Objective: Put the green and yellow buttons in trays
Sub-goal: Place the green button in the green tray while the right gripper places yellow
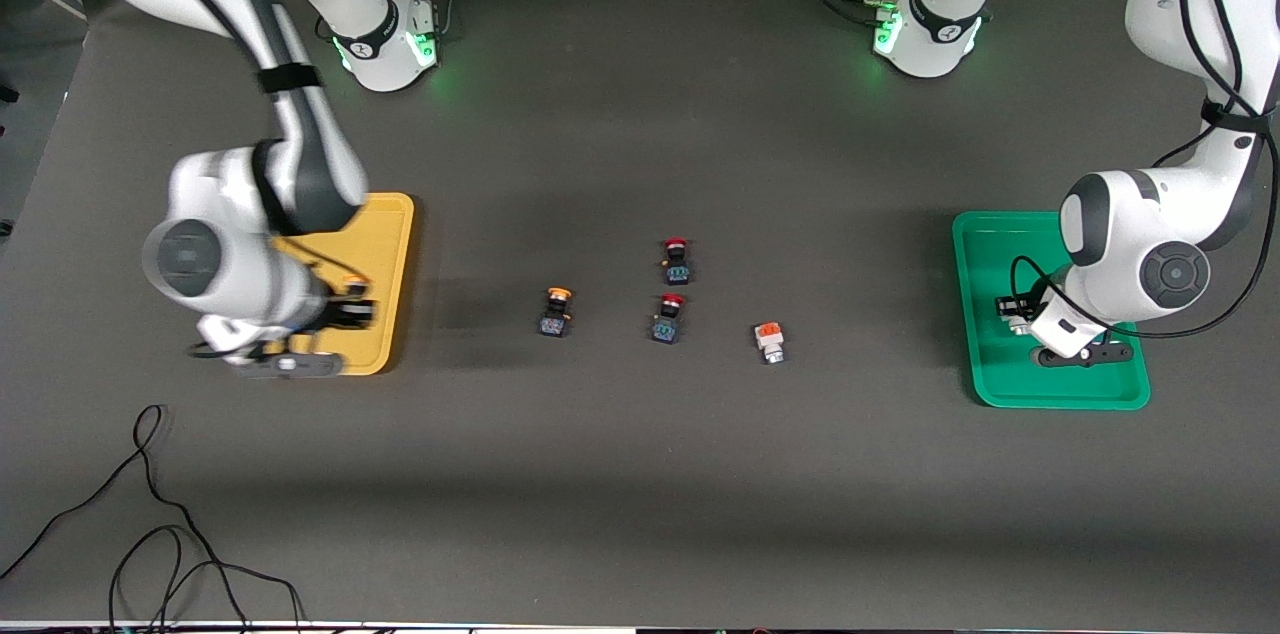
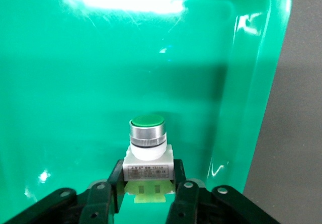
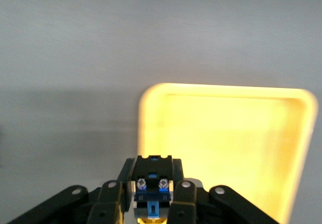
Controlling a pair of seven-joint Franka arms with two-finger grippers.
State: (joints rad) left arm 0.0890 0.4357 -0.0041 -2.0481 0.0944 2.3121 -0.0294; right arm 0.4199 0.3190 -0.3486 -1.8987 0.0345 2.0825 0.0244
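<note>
Left pincer (image 2: 146, 196) clamped on green button (image 2: 147, 142), upright, low over green tray (image 1: 975, 314) w/ floor directly below. Right pincer (image 3: 151, 199) clamped on yellow button (image 3: 152, 181) over yellow tray (image 1: 385, 314). Four more wait on surface (image 1: 640, 474) betw trays.

Green-capped white button (image 2: 147, 146) upright in my left pincer (image 2: 147, 190) over the green tray (image 2: 75, 83), black-bodied button (image 3: 153, 178) in my right pincer (image 3: 151, 196) — over the yellow tray (image 3: 226, 143), red-capped, yellow-capped (image 1: 556, 311) and orange-ended (image 1: 769, 341) buttons mid-table.

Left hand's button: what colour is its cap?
Green cap on a white body, clearest in the left wrist view.
</note>
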